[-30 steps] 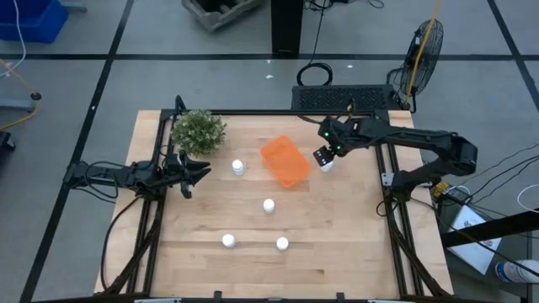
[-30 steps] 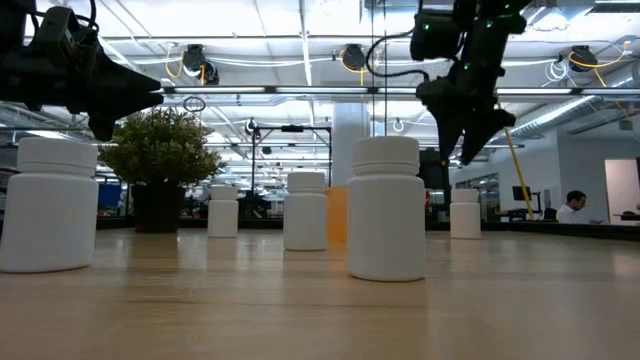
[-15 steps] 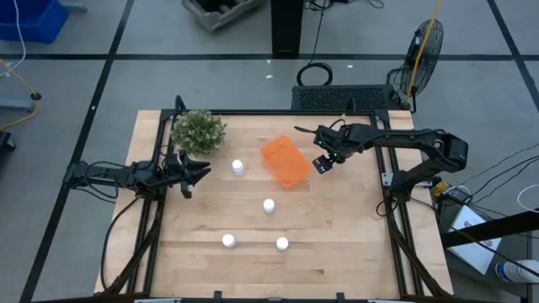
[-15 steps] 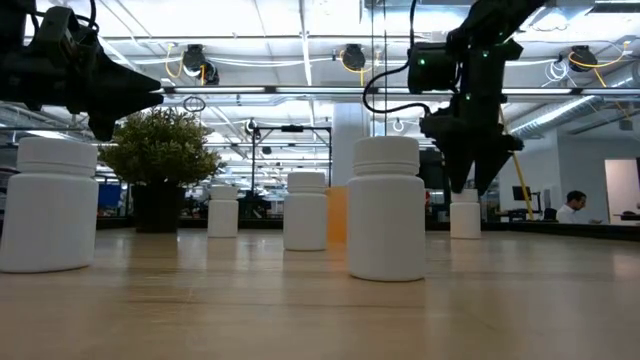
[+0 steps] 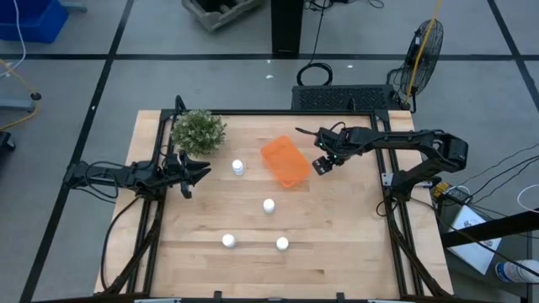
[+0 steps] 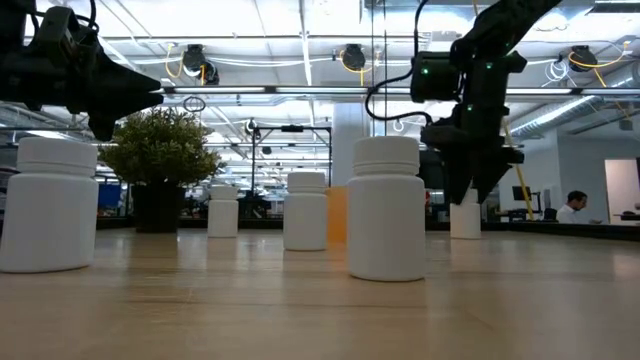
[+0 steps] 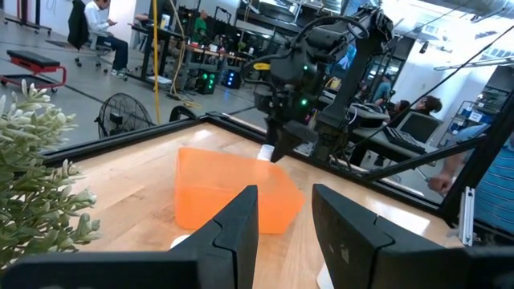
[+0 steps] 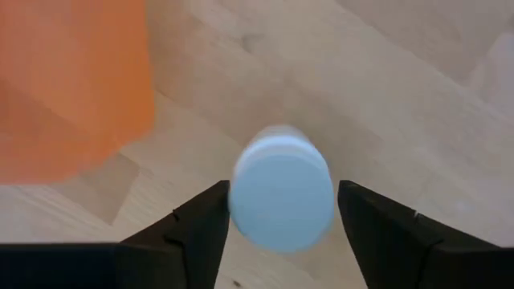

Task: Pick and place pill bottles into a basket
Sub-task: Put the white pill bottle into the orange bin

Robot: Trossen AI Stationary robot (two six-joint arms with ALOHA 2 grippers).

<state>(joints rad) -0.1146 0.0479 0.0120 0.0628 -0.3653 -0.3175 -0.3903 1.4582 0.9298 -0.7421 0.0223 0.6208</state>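
The right gripper [image 5: 322,163] is seen right of centre in the high view, just right of the orange basket [image 5: 285,162], directly over one bottle [image 8: 281,187]. In the right wrist view that bottle's cap is framed between the two fingers [image 8: 189,233], which are spread with a gap on either side, so nothing is gripped yet. The bottle stands upright, its long axis pointing up toward the wrist, and it is judged to lie straight below the gripper; a plain descent and closing would be called for. In the low view the bottle is partly hidden behind the gripper at right. Four other bottles stand below and left of the basket. The left gripper [image 5: 195,173] waits at left, beside the plant [image 5: 199,131], fingers parted and empty.
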